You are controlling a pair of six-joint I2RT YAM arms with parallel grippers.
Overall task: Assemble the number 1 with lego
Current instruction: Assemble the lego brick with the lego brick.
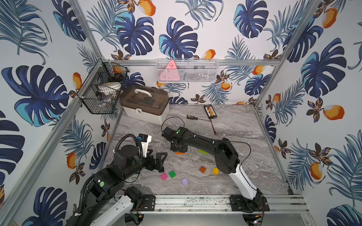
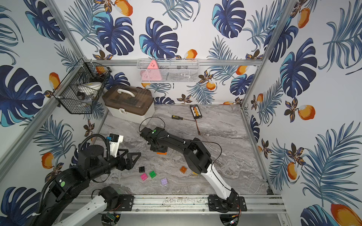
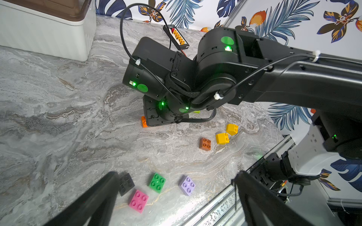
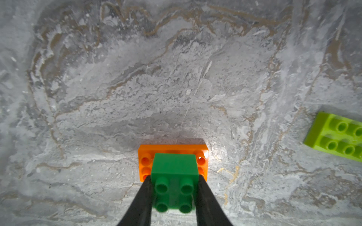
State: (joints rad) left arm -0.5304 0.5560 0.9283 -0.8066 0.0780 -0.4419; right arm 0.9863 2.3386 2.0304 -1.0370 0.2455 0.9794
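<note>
One green brick [image 4: 174, 168], pinched by the right pincer [image 4: 174, 179], is held above the orange brick [image 4: 146, 156]; left pincer [image 3: 176, 175] spread.

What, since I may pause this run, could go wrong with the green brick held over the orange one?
1. The right gripper is shut on the green brick over the orange brick; stud alignment is unclear, so pressing may seat it crooked.
2. Nothing braces the orange brick on the table, so it might slide.
3. The open left gripper is well clear of the black brick but could nudge it if lowered.
</note>
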